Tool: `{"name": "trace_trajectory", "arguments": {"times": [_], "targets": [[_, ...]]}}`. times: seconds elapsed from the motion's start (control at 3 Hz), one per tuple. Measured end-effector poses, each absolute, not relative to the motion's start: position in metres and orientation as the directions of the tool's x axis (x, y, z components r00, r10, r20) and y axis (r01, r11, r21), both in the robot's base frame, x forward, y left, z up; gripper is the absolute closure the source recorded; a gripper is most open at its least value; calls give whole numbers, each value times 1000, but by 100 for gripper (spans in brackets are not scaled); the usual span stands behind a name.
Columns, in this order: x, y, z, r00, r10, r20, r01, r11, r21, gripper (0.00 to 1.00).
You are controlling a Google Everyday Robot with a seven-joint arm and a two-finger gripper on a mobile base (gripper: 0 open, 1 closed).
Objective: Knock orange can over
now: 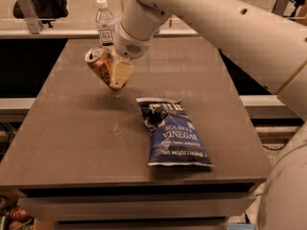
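The orange can (pixel 98 64) is held just above the far left part of the brown table (pixel 72 143). It is tilted, its silver top leaning to the upper left and its base near the table top. My gripper (pixel 117 75) holds the can between its fingers, coming down from the white arm that enters from the upper right. The gripper covers the can's lower right part.
A clear water bottle (pixel 105 25) with a white cap stands upright just behind the can at the table's far edge. A blue bag of sea salt and vinegar chips (pixel 173 133) lies flat at the table's middle right. A rail and a dark chair are behind the table.
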State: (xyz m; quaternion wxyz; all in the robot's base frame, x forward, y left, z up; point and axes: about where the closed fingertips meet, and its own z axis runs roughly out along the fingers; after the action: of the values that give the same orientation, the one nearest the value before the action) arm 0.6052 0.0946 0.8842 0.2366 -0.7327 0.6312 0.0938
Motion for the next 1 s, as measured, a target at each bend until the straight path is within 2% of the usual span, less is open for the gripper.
{"name": "trace_trajectory", "arguments": {"times": [1.0], "targets": [[599,93,876,202,-975,-94,-937,-164,-307,100]]}}
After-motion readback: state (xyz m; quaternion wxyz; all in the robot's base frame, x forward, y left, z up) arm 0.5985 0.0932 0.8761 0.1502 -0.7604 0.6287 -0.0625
